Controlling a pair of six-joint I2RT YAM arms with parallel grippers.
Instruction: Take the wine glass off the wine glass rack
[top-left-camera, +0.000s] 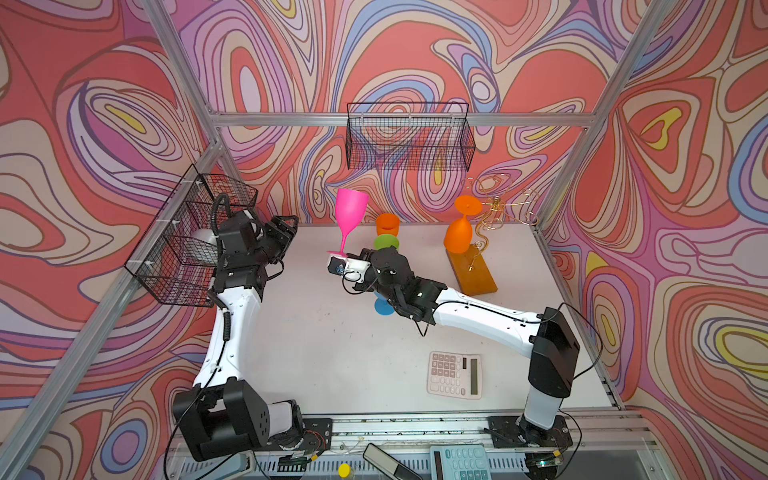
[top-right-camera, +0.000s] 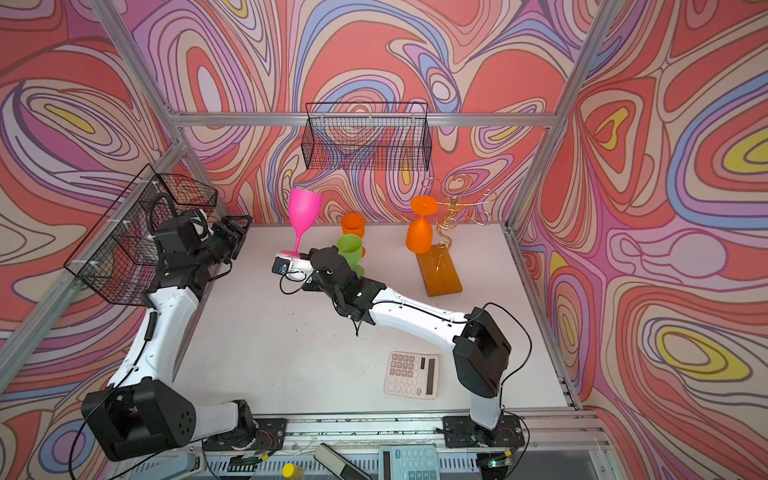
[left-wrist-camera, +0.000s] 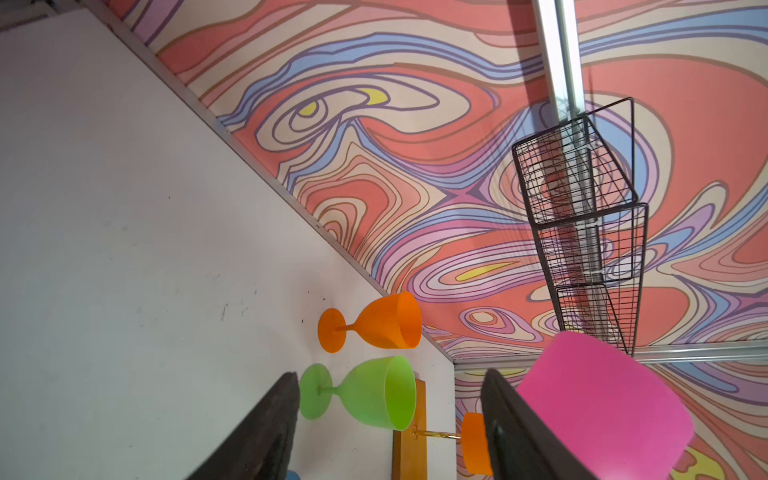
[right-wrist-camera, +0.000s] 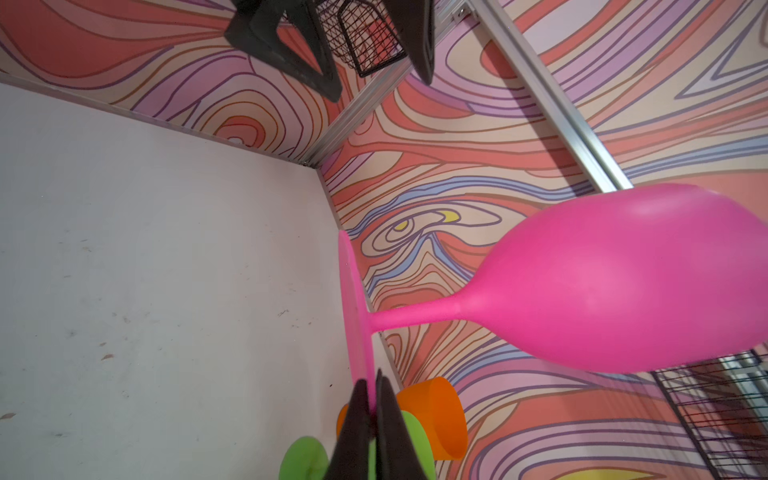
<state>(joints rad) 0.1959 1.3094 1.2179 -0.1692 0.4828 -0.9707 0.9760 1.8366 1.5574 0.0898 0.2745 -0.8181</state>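
From my console, the right end effector (right-wrist-camera: 371, 383) is pinched narrow on the rim of the foot of the pink wine glass (top-left-camera: 351, 208). It holds the glass bowl-up and nearly upright, at about 11 o'clock over the worktop (top-left-camera: 332, 353). The wine glass rack (top-left-camera: 476, 274) stands at about 2 o'clock, well apart from that glass. An orange wine glass (top-left-camera: 458, 241) hangs upside down on one of its gold arms, foot uppermost.

The left end effector (left-wrist-camera: 390, 376) sits at about 10 o'clock, just in front of the side wire basket (top-left-camera: 183, 245). Its jaws are wide with nothing between them, and in the left wrist view the pink bowl shows just beside one finger.

A green glass (top-left-camera: 386, 242) and an orange cup (top-left-camera: 388, 224) stand near 12 o'clock, just behind the right wrist. A calculator (top-left-camera: 455, 374) lies at about 5 o'clock.
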